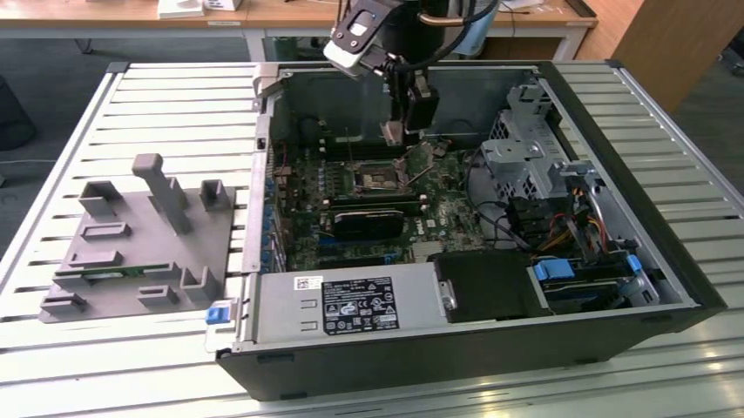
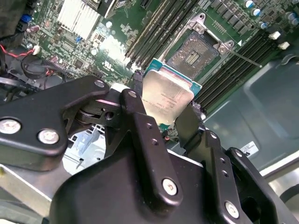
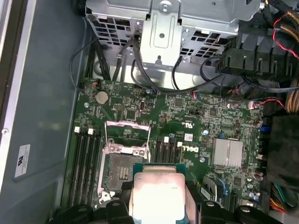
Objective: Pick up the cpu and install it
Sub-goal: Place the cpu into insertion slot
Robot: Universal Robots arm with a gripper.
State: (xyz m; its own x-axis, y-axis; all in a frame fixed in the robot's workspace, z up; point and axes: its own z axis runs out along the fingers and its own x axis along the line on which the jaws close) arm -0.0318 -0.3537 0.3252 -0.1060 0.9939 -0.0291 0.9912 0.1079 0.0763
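Silvery cpu (image 2: 167, 95), clamped in the gripper (image 1: 395, 131), hangs at 12 o'clock from the socket (image 1: 375, 178) in the exterior view: carrying step, probably needing careful squaring.

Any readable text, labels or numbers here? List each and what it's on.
Nothing quotable with confidence.
Label on the power supply: print too small to read.
Sticker on the case wall: blurred.
Marking on the cpu lid, held in the gripper: washed out by glare.
White print on the motherboard: too small.

cpu (image 2: 168, 93) in gripper (image 2: 163, 106), over mobo (image 3: 205, 116) near socket (image 3: 122, 169), inside pc case (image 1: 465, 357)
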